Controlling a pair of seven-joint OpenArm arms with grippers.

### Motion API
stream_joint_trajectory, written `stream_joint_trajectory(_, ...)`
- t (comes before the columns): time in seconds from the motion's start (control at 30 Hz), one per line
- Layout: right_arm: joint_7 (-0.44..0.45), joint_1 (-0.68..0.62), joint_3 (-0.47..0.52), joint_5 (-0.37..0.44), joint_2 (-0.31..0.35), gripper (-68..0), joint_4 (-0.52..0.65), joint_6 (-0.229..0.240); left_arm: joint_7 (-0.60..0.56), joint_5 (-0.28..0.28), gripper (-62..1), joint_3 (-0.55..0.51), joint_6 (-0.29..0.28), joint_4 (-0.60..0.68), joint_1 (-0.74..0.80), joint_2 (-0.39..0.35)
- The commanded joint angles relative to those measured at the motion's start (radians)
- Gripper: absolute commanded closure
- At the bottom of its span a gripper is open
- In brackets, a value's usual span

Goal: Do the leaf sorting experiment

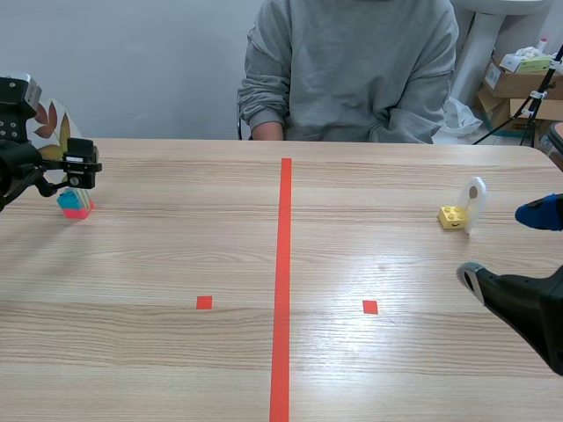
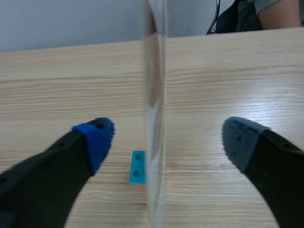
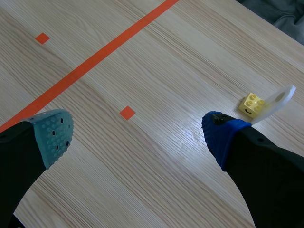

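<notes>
The left gripper stood wide open around a clear leaf card, which showed edge-on between its fingers; neither pad touched it, so the claw held nothing. A blue brick lay just beside the card's foot, at the table's far left. The right gripper was also wide open and empty, near a yellow brick propping a small white card. The step looked like letting go of the card just set at the bricks. Next, the left fingers would need to draw away open and leave the thin sheet standing
</notes>
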Motion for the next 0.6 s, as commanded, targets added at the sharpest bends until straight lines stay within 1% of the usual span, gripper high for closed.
stream_joint_trajectory(0.0,0.015,0.012,0.006,0.007,0.013,-54.9,0.001,0.0,-0.029,-0.006,-58.1,-0.008,0.002,0.038,-0.017,-0.009)
stream_joint_trajectory(0.13,0.014,0.012,0.006,0.007,0.013,-54.9,0.001,0.0,-0.017,-0.006,-59.8,-0.008,0.0,0.106,0.004,-0.023)
stream_joint_trajectory(0.23,0.014,0.012,0.006,0.007,0.013,-54.9,0.001,0.0,0.016,-0.007,-59.8,-0.008,-0.013,0.216,0.063,-0.046)
stream_joint_trajectory(0.27,0.014,0.012,0.006,0.007,0.013,-54.9,0.001,0.0,0.026,-0.013,-59.8,-0.008,-0.02,0.265,0.092,-0.056)
stream_joint_trajectory(0.43,0.014,0.012,0.006,0.007,0.013,-54.9,0.001,0.0,0.069,-0.092,-59.8,-0.008,-0.085,0.566,0.292,-0.13)
stream_joint_trajectory(0.5,0.014,0.012,0.006,0.007,0.013,-54.9,0.001,0.0,0.079,-0.114,-59.8,-0.008,-0.092,0.702,0.392,-0.166)
stream_joint_trajectory(0.57,0.014,0.012,0.006,0.007,0.013,-54.9,0.001,0.0,0.083,-0.117,-59.8,-0.008,-0.093,0.839,0.499,-0.202)
